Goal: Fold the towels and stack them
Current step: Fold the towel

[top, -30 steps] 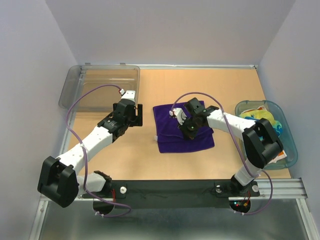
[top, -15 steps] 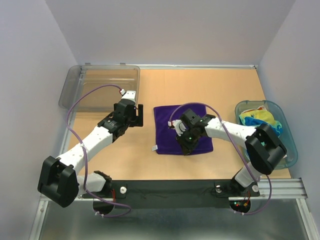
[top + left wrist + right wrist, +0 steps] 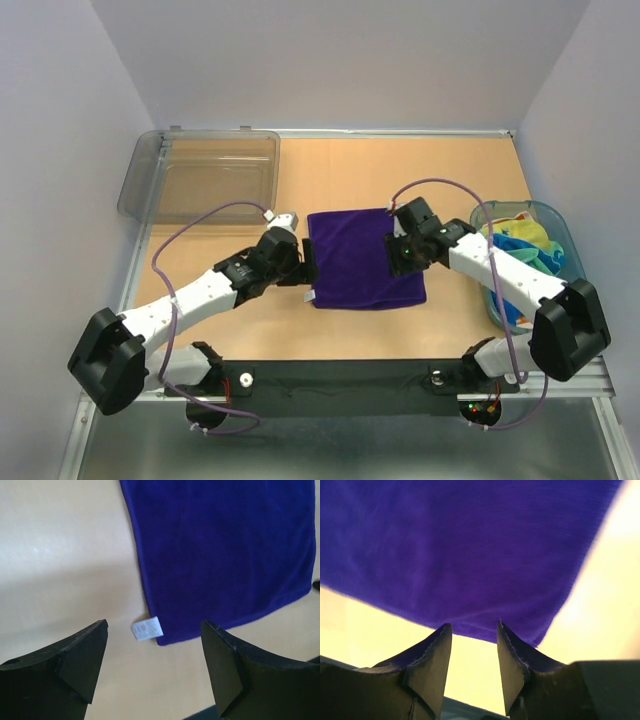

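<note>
The purple towel [image 3: 358,258] lies flat on the table as a neat rectangle, with a white label [image 3: 309,297] at its front left corner. My left gripper [image 3: 307,268] is open and empty at the towel's left edge. In the left wrist view the towel [image 3: 220,555] and label [image 3: 147,628] lie just ahead of the left gripper [image 3: 154,630]. My right gripper [image 3: 398,258] is open and empty over the towel's right side. In the right wrist view the right gripper [image 3: 474,626] hovers at the towel's [image 3: 460,545] edge. Other colourful towels [image 3: 525,238] sit bunched in the teal basket.
The teal translucent basket [image 3: 585,290] stands at the right table edge. The clear grey bin [image 3: 200,175] stands at the back left. Bare wooden table [image 3: 420,170] lies behind the towel.
My left arm has swung from beside the bin down to the towel's left edge. My right gripper has moved from the towel's front middle to its right side. The towel now lies flatter.
</note>
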`<state>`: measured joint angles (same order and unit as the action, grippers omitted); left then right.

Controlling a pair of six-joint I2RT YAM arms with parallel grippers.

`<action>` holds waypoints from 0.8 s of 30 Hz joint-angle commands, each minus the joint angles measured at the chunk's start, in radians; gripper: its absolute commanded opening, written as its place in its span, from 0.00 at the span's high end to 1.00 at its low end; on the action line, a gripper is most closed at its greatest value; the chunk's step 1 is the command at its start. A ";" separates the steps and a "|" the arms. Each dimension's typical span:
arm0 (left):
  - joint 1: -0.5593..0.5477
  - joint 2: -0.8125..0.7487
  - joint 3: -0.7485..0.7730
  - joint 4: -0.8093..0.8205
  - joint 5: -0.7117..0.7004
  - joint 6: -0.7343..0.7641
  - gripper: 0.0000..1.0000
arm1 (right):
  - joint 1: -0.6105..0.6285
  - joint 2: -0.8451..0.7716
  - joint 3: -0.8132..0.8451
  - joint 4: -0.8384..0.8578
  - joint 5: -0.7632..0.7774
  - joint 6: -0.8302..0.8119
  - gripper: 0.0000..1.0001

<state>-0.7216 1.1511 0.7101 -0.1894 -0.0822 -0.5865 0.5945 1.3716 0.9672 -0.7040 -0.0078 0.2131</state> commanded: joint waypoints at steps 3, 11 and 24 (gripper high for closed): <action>-0.073 0.074 -0.063 0.045 0.015 -0.180 0.17 | -0.206 -0.078 -0.036 0.020 0.071 0.221 0.54; -0.093 0.162 -0.052 0.064 0.041 -0.194 0.29 | -0.277 -0.157 -0.241 0.121 0.058 0.384 0.62; -0.105 0.266 -0.046 0.080 0.061 -0.196 0.41 | -0.279 -0.143 -0.340 0.219 0.049 0.427 0.69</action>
<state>-0.8188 1.4017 0.6563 -0.1146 -0.0235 -0.7731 0.3210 1.2251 0.6357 -0.5571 0.0341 0.6201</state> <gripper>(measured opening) 0.598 0.320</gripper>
